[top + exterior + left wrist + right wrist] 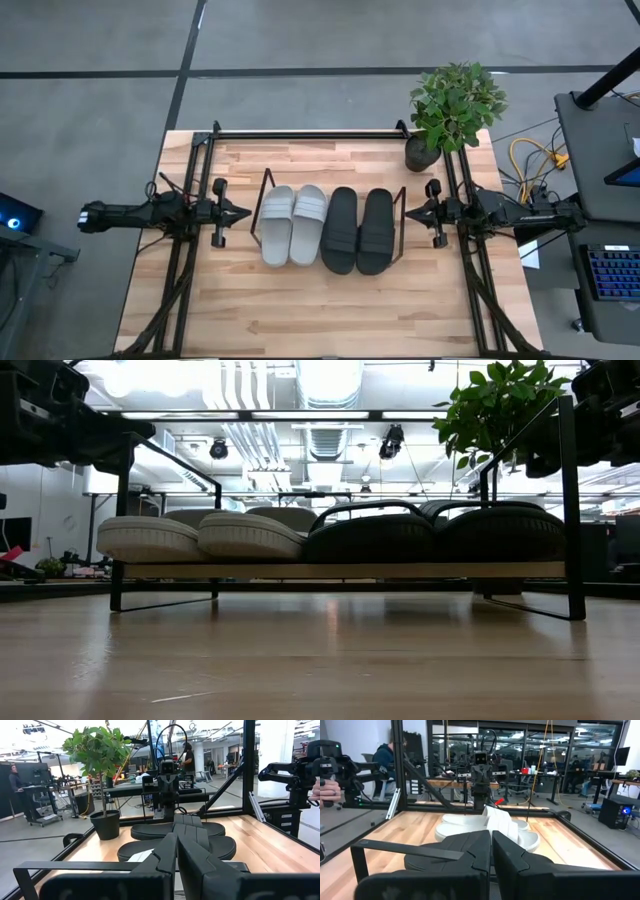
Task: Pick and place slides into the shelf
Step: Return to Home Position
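Observation:
All four slides lie side by side on the shelf (pixel 400 215), soles down on its wood board (pixel 340 570). The light grey pair (pixel 292 224) is on the left and the matte black pair (pixel 358 231) on the right. In the low view their rounded ends, grey (pixel 200 537) and black (pixel 440 535), face the camera. My left gripper (pixel 243 212) (pixel 176 837) is shut and hovers just outside the shelf's left wire end frame (pixel 262 205). My right gripper (pixel 408 212) (pixel 491 835) is shut and hovers just outside the right end frame. Neither touches anything.
A potted plant (pixel 452 108) stands at the table's far right corner. A black rail frame (pixel 300 133) runs along the far edge and both sides. Bare wood lies in front of the shelf (pixel 320 310). People work in the room beyond (pixel 387 757).

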Motion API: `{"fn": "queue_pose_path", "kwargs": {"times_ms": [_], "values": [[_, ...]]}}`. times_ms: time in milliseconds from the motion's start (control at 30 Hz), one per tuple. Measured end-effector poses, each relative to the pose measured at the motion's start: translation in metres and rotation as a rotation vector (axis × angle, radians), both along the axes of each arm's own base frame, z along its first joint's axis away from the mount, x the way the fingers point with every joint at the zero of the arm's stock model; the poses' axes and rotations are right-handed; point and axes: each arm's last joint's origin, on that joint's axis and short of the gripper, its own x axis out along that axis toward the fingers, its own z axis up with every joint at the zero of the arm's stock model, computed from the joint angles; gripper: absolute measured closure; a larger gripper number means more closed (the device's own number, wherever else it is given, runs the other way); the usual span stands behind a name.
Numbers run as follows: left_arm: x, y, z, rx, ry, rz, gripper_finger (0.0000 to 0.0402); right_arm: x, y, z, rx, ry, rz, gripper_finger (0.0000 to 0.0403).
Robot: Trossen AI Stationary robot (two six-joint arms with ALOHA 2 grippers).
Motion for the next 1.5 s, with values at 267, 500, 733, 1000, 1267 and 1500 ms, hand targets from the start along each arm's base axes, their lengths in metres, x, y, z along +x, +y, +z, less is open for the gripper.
{"fn": "queue_pose_path", "kwargs": {"times_ms": [267, 500, 733, 1000, 1267, 1500], "values": [[0.0005, 0.0001, -0.0007, 0.001, 0.006, 0.001, 0.0401, 0.0000, 0.0000, 0.0002, 0.000, -0.001, 0.000, 0.0394], [0.0005, 0.0001, -0.0008, 0.001, 0.005, 0.001, 0.0401, 0.0000, 0.0000, 0.0003, 0.001, -0.001, 0.000, 0.0394], [0.0005, 0.0001, -0.0009, 0.001, 0.006, 0.001, 0.0401, 0.0000, 0.0000, 0.0003, 0.102, 0.003, 0.007, 0.0394], [0.0005, 0.0001, -0.0010, 0.001, 0.007, 0.001, 0.0401, 0.0000, 0.0000, 0.0004, 0.229, 0.008, 0.015, 0.0394], [0.0006, 0.0001, -0.0012, 0.002, 0.007, 0.001, 0.0401, 0.0001, 0.0000, 0.0005, 0.236, 0.009, 0.015, 0.0394], [0.0006, 0.0001, -0.0012, 0.002, 0.008, 0.001, 0.0402, 0.0002, 0.0000, 0.0004, 0.236, 0.011, 0.015, 0.0394]]}}
